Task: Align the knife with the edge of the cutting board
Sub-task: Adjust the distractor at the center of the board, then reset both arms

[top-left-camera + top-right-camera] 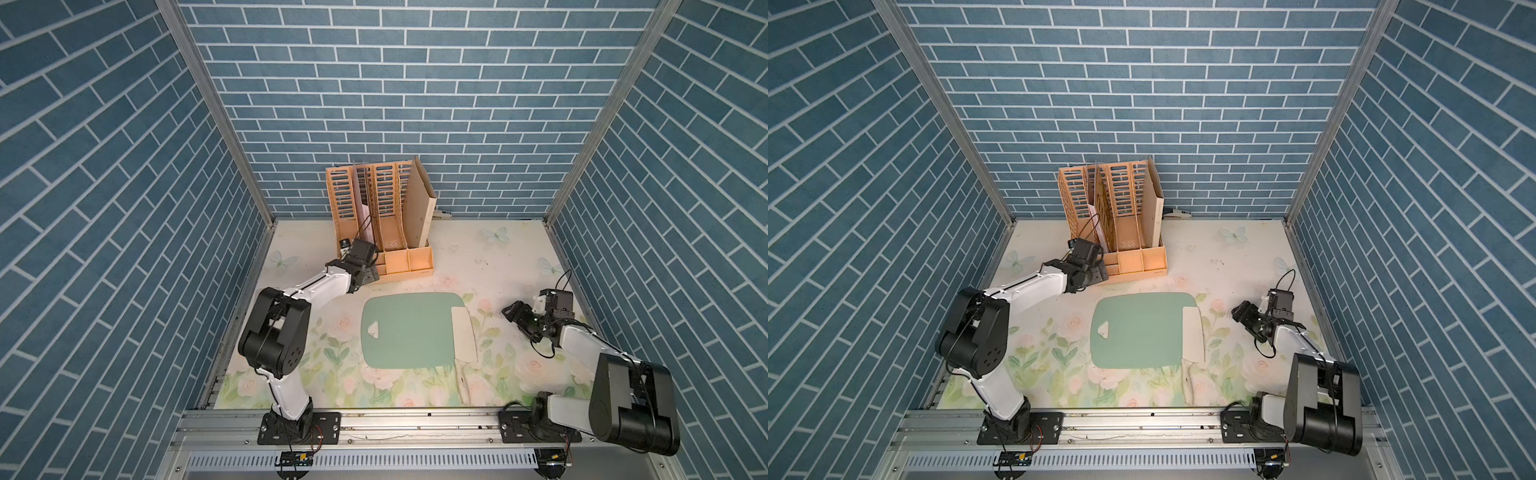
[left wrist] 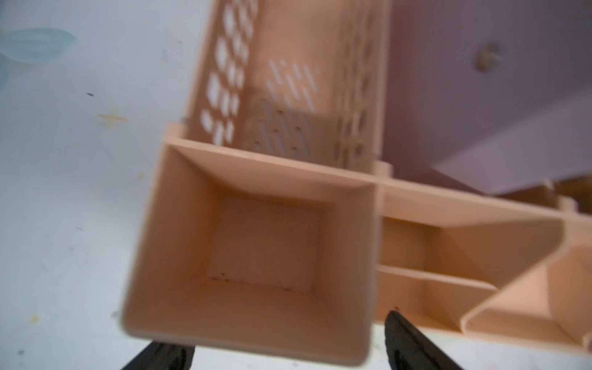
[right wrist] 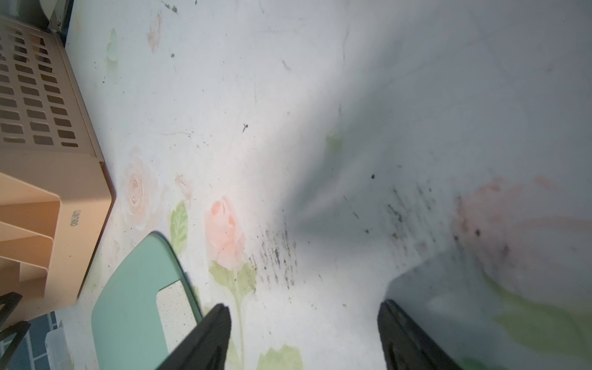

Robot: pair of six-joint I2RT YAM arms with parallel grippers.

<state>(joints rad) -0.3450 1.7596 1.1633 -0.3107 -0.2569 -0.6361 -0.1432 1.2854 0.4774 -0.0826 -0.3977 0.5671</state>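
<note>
Floral table (image 1: 490, 257) | knife (image 1: 464, 334) handle faint against print | I saw left gripper (image 2: 282, 349) and right gripper (image 3: 304, 336) spread, empty, tips cropped.

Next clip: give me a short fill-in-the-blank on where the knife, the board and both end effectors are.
1. The knife's blade lies along the short edge of the board farthest from its ____.
2. The knife's handle sticks out past the board onto the ____ mat.
3. The left end effector is over the peach ____.
4. The right end effector holds ____.

Missing words: hole; floral; organizer; nothing
</note>
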